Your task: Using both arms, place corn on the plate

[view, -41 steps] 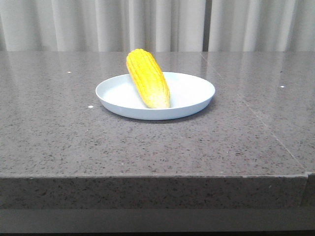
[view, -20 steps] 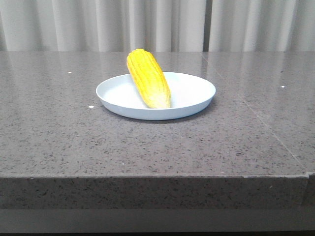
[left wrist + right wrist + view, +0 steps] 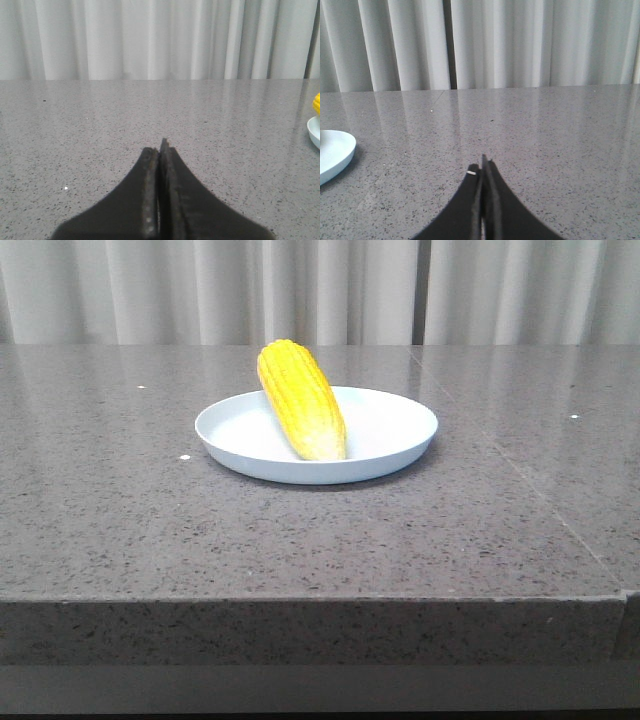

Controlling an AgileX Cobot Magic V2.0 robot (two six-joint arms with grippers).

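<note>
Currently the corn (image 3: 301,400) lies on the plate (image 3: 390,440), paler tip toward the camera, thick end over the far rim. The plate sits on the grey speckled table (image 3: 300,540), in front of a pale curtain (image 3: 330,290). Left hand (image 3: 160,150): fingers pressed together, holding nothing, high over bare table, well apart from the plate. Right hand (image 3: 482,167): fingers likewise together, holding nothing, well clear of the plate.
</note>
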